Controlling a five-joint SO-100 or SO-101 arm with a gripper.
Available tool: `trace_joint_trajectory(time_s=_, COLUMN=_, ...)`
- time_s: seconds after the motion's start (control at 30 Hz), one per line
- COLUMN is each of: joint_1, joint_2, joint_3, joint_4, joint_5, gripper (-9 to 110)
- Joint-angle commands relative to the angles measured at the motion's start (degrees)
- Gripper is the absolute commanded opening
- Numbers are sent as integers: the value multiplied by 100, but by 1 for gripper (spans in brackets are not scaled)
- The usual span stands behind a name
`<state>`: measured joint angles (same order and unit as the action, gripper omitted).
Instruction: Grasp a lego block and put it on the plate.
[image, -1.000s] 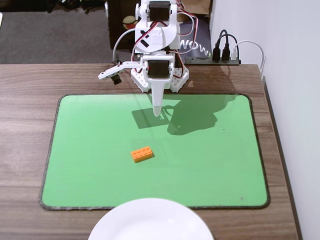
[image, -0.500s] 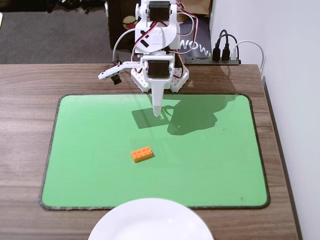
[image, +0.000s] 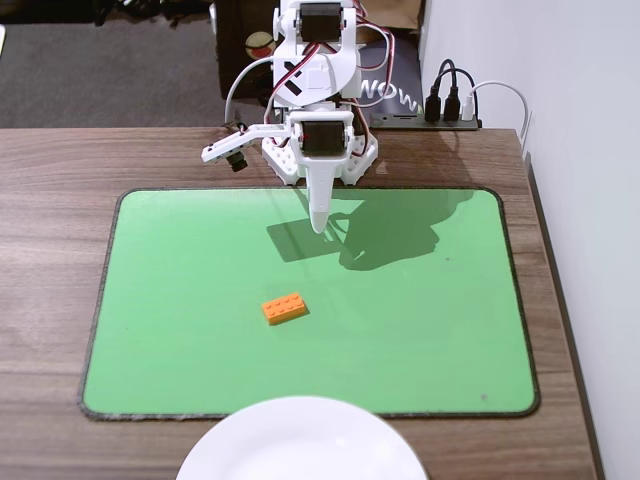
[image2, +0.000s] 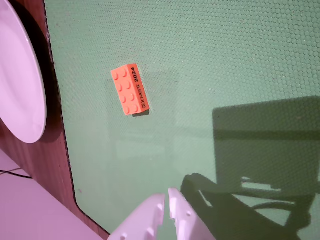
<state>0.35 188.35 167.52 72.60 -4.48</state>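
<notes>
An orange lego block (image: 285, 309) with two rows of studs lies flat near the middle of the green mat (image: 180, 300); the wrist view shows the lego block (image2: 130, 90) with dark print along one side. The white plate (image: 302, 440) sits at the near table edge, partly cut off, and the plate (image2: 20, 85) fills the left of the wrist view. My white gripper (image: 319, 226) hangs point-down over the mat's far part, well behind the block. In the wrist view the gripper (image2: 166, 196) is shut with nothing between its fingers.
The arm's base (image: 320, 150) stands on the wooden table (image: 60, 160) behind the mat. A black power strip with plugs (image: 450, 108) lies at the back right, next to a white wall (image: 590, 200).
The gripper and arm have shifted slightly to the right in the fixed view. The block and the plate have not moved.
</notes>
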Motion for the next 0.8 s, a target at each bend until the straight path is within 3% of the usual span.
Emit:
trace_joint_trajectory(time_s=0.0, joint_1=35, joint_2=-35, joint_3=-18, joint_4=-70, joint_5=-18, gripper=1)
trace_joint_trajectory(time_s=0.23, joint_1=299, joint_2=-571, joint_3=-97, joint_4=-606, joint_5=-457, gripper=1)
trace_joint_trajectory(time_s=0.77, joint_1=1090, joint_2=-4474, joint_3=-2575, joint_4=-1002, joint_5=-1099, gripper=1)
